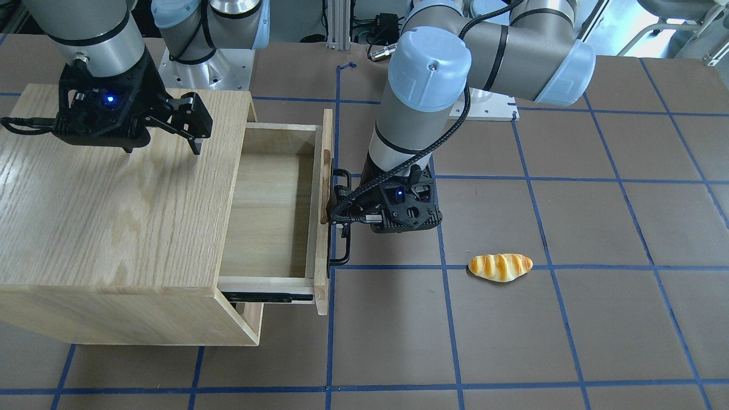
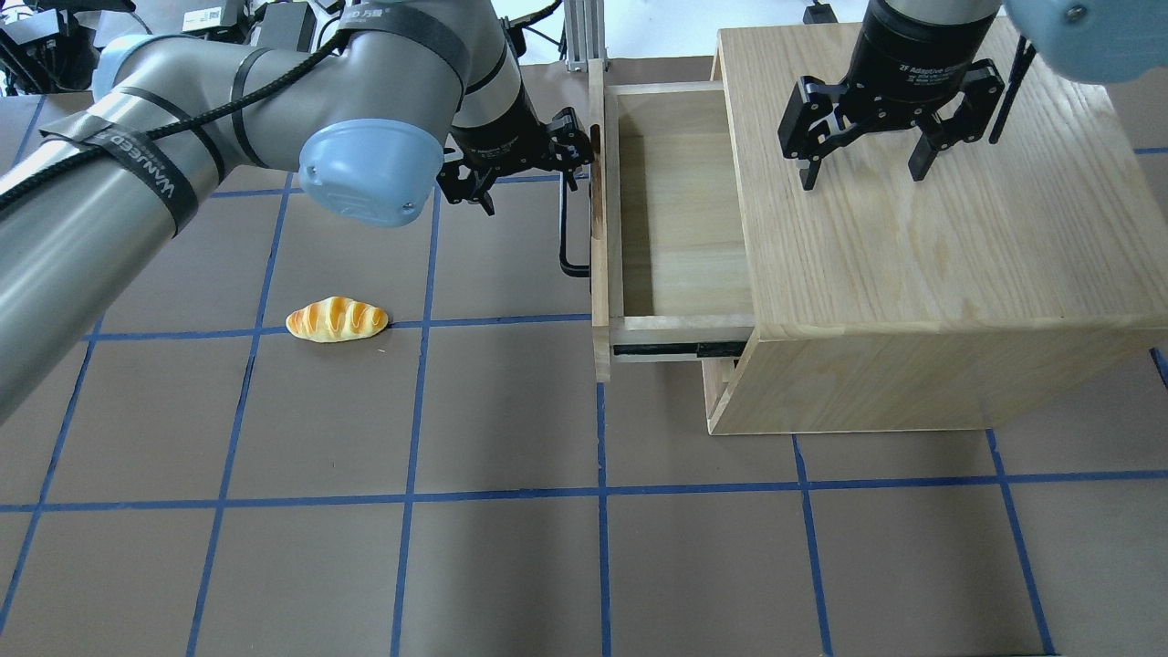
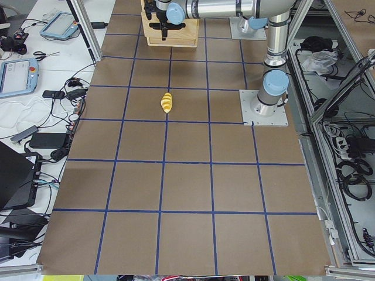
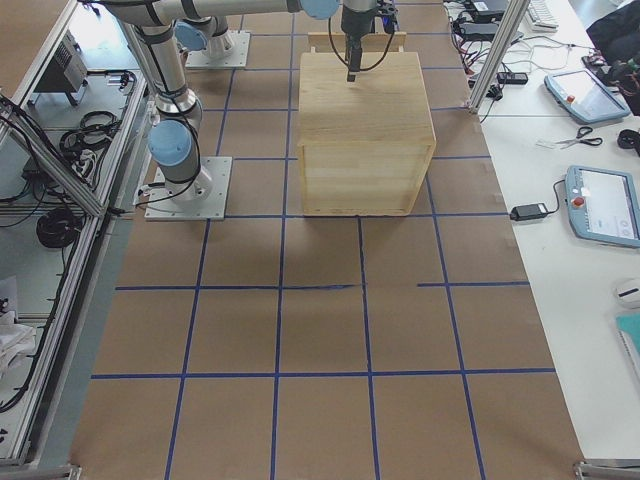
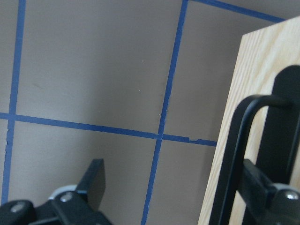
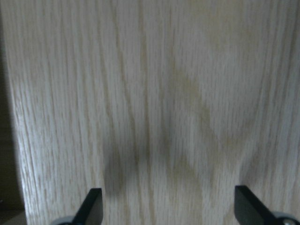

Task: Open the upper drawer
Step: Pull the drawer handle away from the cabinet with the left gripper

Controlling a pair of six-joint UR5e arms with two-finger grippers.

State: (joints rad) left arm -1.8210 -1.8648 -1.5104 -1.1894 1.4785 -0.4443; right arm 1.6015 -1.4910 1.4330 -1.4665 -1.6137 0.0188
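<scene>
The upper drawer (image 2: 680, 228) already stands well out of the cabinet (image 2: 958, 246), which sits toward the right edge of the desk (image 2: 511, 547); its travel runs toward the left edge. The handle (image 2: 563, 233) is a black bar whose long axis lies flat along the drawer front, crosswise to that travel.

The left hand (image 5: 173, 173) is the nearer one and sits right at the handle, on the side toward the left edge. Its fingers are spread wide, not clamped: one finger (image 5: 262, 187) is tucked between bar and drawer front, apparently hooked behind the bar, while the other (image 5: 93, 180) hangs free over the desk. Any further pull would, I judge, go straight toward the left edge.

The right hand (image 2: 864, 173) is wide apart too and grips nothing. It is poised over the cabinet's top, and whether it touches the wood I cannot tell.
</scene>
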